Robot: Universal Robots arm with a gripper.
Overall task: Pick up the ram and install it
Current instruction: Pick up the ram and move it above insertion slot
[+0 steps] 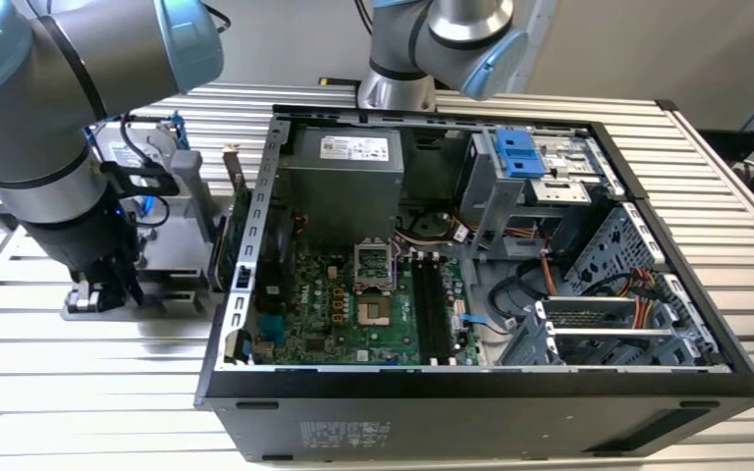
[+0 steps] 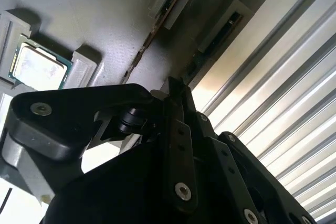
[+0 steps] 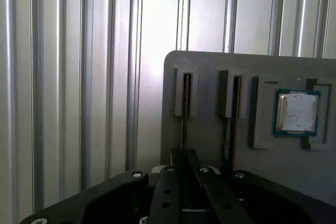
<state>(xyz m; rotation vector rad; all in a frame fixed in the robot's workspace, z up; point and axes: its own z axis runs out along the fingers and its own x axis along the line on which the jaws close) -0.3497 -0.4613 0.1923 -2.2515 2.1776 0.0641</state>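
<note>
The ram [image 3: 184, 114] stands on edge in one slot of a grey holder [image 3: 210, 61], seen as a thin line in both wrist views [image 2: 152, 32]. My gripper [image 3: 182, 153] has come down on that stick, and its two black fingers are on either side of the thin edge [image 2: 176, 85], not gripping it. In the exterior view the gripper [image 1: 102, 289] hangs low over the holder [image 1: 174, 280] on the exterior view's left, beside the open computer case [image 1: 252, 245]. The motherboard's black slots [image 1: 432, 309] lie inside the case.
A second green stick [image 3: 231, 119] stands in the neighbouring slot of the holder. A processor chip [image 3: 297, 112] lies in a recess beside it. The holder rests on a ribbed metal table [image 3: 79, 77]. A second robot arm [image 1: 436, 39] stands behind the case.
</note>
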